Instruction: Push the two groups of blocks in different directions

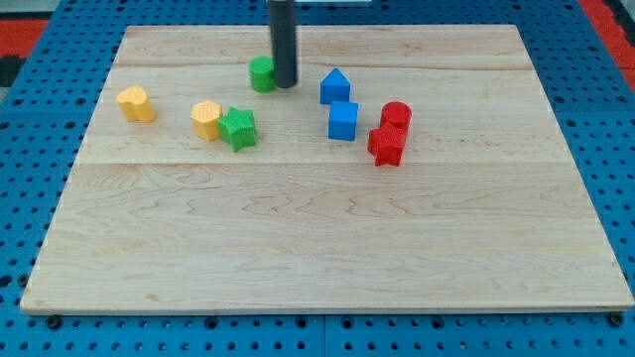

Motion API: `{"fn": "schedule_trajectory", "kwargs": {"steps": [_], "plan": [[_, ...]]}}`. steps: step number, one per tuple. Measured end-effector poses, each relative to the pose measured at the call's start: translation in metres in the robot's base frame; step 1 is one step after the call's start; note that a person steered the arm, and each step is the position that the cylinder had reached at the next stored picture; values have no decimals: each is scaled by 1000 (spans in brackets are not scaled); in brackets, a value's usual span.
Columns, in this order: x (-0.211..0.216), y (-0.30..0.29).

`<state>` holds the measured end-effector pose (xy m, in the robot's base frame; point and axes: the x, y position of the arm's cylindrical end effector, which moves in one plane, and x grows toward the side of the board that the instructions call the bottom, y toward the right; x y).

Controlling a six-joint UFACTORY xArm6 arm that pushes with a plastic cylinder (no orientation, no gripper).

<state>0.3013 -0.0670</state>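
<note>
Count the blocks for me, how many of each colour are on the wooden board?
Yellow blocks: 2
Green blocks: 2
Blue blocks: 2
Red blocks: 2
Total: 8

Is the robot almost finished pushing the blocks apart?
Not nearly. Nothing looks done: the yellow and green blocks sit left, the blue and red ones right, with only a small gap between. In hand: my tip touches the back green block. Left: pushing both groups away from each other.
</note>
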Motion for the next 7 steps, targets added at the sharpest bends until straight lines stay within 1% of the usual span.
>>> {"fn": "schedule_trajectory", "kwargs": {"steps": [1, 2, 3, 4, 5, 6, 7], "plan": [[-19, -20], [-49, -44], [-8, -75], [32, -74], [45, 0], [97, 49], [123, -11]]}}
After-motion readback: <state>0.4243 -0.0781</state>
